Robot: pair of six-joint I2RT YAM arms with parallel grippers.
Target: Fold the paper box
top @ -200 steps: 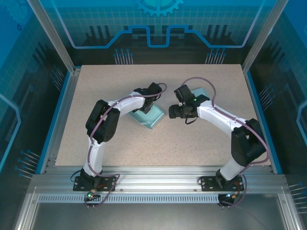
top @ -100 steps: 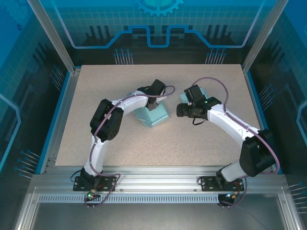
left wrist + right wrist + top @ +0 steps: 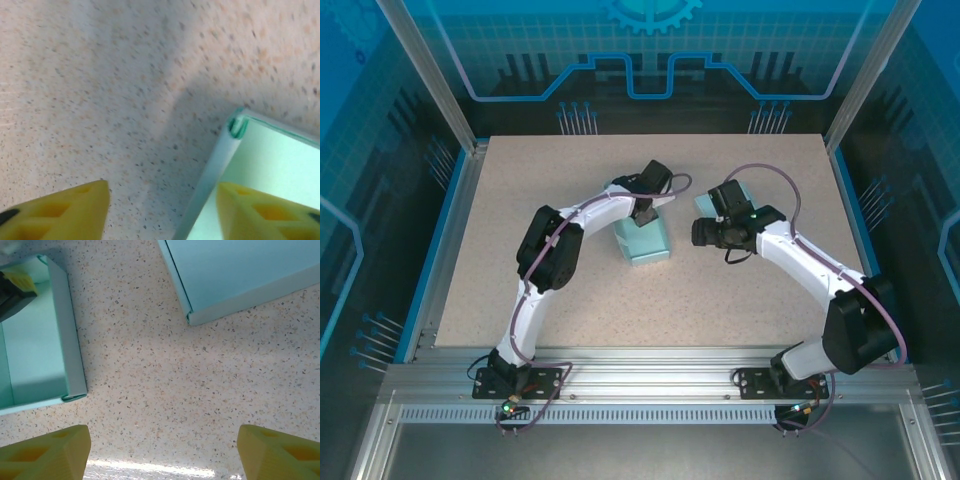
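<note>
I am seeing the left gripper (image 3: 161, 194) standing released, its jaws straddling one wall of the mint paper box (image 3: 642, 240) mid-counter (image 3: 520, 200). The right gripper (image 3: 162, 436) is hanging released beside a second mint piece (image 3: 240, 270).

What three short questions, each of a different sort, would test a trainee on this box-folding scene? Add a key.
1. True or false: the right gripper is shut.
2. Where do the left gripper fingers stand relative to the open box? A: both inside it. B: one inside, one outside its wall. C: both well away from it.
3. How many teal paper pieces lie on the table?

Key: 1 false, it is open over bare table. 2 B. 3 two, the open box and the second piece.
</note>
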